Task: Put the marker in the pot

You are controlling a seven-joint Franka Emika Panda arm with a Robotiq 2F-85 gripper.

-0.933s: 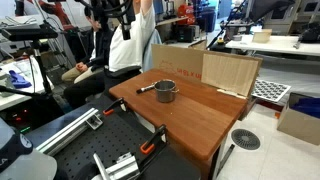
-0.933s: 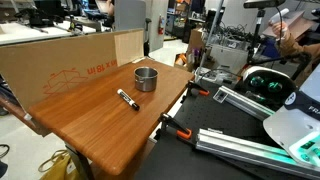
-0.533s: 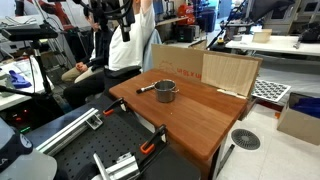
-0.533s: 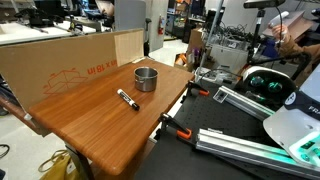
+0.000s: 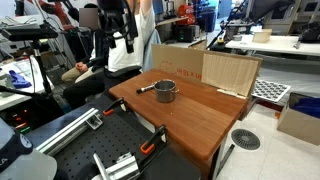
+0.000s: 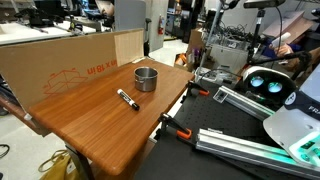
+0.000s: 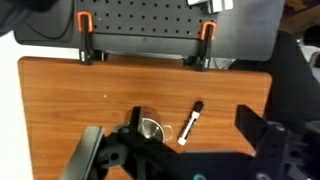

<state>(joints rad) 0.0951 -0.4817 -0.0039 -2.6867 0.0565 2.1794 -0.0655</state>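
Note:
The marker (image 7: pixel 190 121) is a short white stick with a dark end. It lies flat on the wooden table (image 7: pixel 70 100), just beside the pot (image 7: pixel 150 128), a small silver metal pot with a short handle. One exterior view shows the marker (image 5: pixel 146 88) (image 6: pixel 127 99) lying apart from the pot (image 5: pixel 165 91) (image 6: pixel 146 78). My gripper (image 7: pixel 175 150) is open and empty, its jaws spread wide, high above the pot and marker. In an exterior view the gripper (image 5: pixel 122 28) hangs well above the table's far side.
A cardboard sheet (image 5: pixel 215 68) (image 6: pixel 60 60) stands along one table edge. Orange clamps (image 7: pixel 85 22) (image 7: pixel 207 30) grip the edge next to a black perforated board (image 7: pixel 140 15). A person in white (image 5: pixel 125 50) sits behind the table.
The arm has shifted slightly in the exterior view and hangs a little lower and nearer the table. The marker and pot have not moved.

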